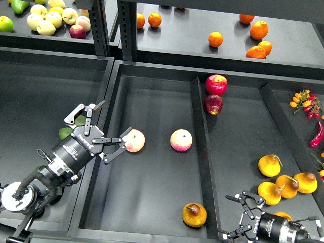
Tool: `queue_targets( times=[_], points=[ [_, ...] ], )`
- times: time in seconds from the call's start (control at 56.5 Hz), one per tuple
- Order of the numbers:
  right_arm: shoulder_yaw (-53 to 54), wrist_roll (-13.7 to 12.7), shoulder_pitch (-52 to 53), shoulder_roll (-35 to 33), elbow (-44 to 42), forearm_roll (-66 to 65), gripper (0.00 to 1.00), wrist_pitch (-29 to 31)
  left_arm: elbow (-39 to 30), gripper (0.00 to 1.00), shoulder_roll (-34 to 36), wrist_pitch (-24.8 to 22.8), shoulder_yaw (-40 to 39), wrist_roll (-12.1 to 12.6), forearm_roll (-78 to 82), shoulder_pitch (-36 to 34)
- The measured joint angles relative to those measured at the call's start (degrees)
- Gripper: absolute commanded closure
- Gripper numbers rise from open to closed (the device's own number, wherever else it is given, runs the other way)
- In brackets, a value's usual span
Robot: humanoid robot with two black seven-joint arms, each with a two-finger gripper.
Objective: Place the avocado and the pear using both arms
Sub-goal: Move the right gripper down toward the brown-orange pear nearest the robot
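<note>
The pear (195, 215), squat and orange-yellow with a brown stem patch, lies at the front of the middle tray compartment (152, 202). My right gripper (226, 215) is open and empty at the bottom edge, just right of the pear across the divider. My left gripper (114, 118) is open and empty over the tray's left wall, its lower finger right beside a pinkish round fruit (134, 140). Parts of two green avocados show behind my left gripper. I cannot tell whether either is the dark one.
A second pinkish fruit (181, 140) lies mid-tray. Two red apples (215, 84) sit at the back by the divider (201, 152). Several yellow pears (270, 165) lie in the right compartment. Oranges (215, 39) and pale apples (48, 17) are on the back shelf, chillies (318, 134) far right.
</note>
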Motion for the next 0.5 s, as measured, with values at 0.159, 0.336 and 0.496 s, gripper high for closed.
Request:
queue_targets(
  times=[0.159,0.336,0.496],
  points=[
    [-0.81,0.0,1.35,1.14,-1.8,-0.47,0.0,-0.05,-0.04,0.01,-0.01,-1.48,-1.54,0.02,-0.09,1.48],
    [-2.2,0.0,3.91,3.88,-4.62,-0.64,0.0,-0.05,-0.04,0.01,-0.01,-3.19,-1.62,0.01,-0.33,2.62],
    [-4.27,0.0,6.6,5.55,-7.24,-0.62,0.0,-0.13,-0.04,0.01,-0.01,-3.42,-1.48,0.01,-0.44,2.68]
  ],
)
